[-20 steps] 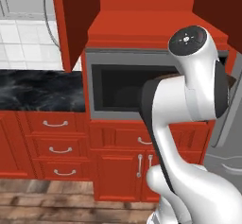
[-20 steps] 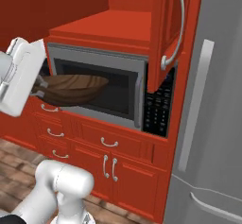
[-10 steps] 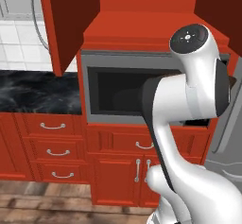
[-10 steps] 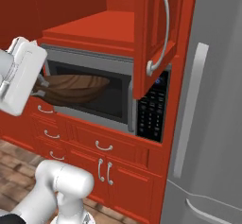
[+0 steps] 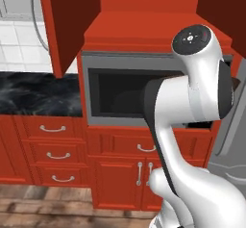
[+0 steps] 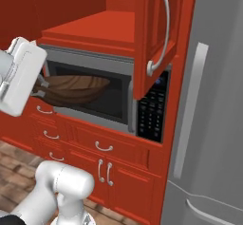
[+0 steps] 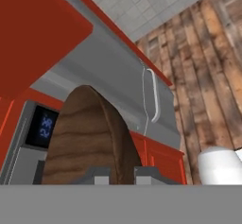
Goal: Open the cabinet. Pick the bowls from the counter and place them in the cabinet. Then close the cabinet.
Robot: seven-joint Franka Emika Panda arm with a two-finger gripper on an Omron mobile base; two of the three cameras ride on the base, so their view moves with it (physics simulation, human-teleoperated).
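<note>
Cabinet [image 5: 144,15]: red wall unit, both doors swung open, the interior shelf bare; one door [image 6: 159,34] with its long curved silver handle hangs beside the grey refrigerator. Dark brown wood-grained bowl [image 6: 73,89]: held off the worktop, roughly level, in front of the microwave below the cabinet; in the hand view its rim [image 7: 87,138] sits pinched in the closed end effector [image 7: 122,175]. Worktop [image 5: 36,95]: black, white-veined, red drawers beneath.
</note>
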